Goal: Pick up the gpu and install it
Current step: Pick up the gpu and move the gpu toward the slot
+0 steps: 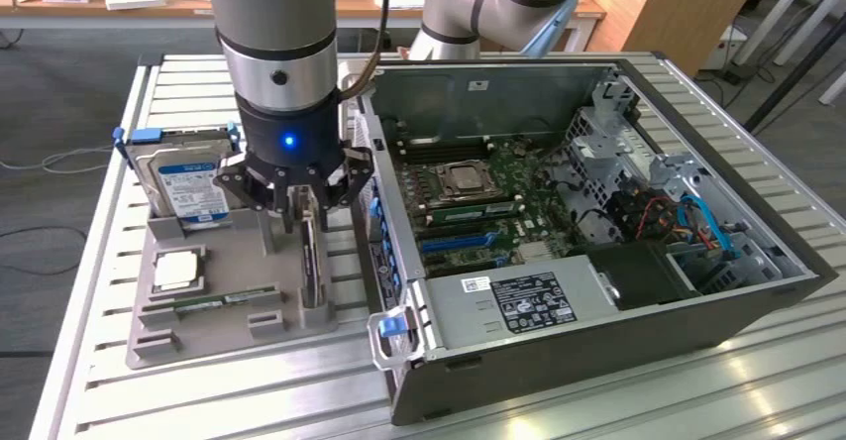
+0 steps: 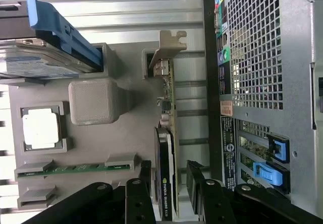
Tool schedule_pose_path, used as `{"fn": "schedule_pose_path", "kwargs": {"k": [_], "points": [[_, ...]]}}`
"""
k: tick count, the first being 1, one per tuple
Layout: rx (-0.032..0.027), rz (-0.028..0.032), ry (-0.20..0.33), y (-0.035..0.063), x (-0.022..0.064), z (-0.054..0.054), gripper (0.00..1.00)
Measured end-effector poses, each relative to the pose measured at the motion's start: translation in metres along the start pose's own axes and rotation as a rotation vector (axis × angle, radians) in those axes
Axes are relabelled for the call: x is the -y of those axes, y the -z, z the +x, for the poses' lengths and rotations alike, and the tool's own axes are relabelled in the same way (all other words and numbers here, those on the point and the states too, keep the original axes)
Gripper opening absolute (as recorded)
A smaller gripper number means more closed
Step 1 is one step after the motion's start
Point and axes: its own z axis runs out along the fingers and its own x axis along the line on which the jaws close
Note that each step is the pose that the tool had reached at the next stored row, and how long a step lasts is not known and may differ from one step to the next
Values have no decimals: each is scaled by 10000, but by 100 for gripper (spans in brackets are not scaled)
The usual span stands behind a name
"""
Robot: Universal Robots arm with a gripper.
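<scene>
Nearest: tool (image 2: 169,169), jaws apart, straddling the gpu (image 2: 168,103), not clamped. The gpu stands on edge in the grey holder tray (image 1: 218,252), lower left of the exterior view, beside the open PC case (image 1: 635,336). Pickup and install both left.

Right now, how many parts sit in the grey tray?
4: hard drive at the far end, processor nearer, memory stick at the near end, gpu on edge beside the case, between the open fingers. The arm may hide more.
</scene>
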Motion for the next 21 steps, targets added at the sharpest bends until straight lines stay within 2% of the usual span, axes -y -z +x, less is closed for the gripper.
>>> {"fn": "schedule_pose_path", "kwargs": {"k": [21], "points": [[-4, 0, -1, -242, 21, -2, 42]]}}
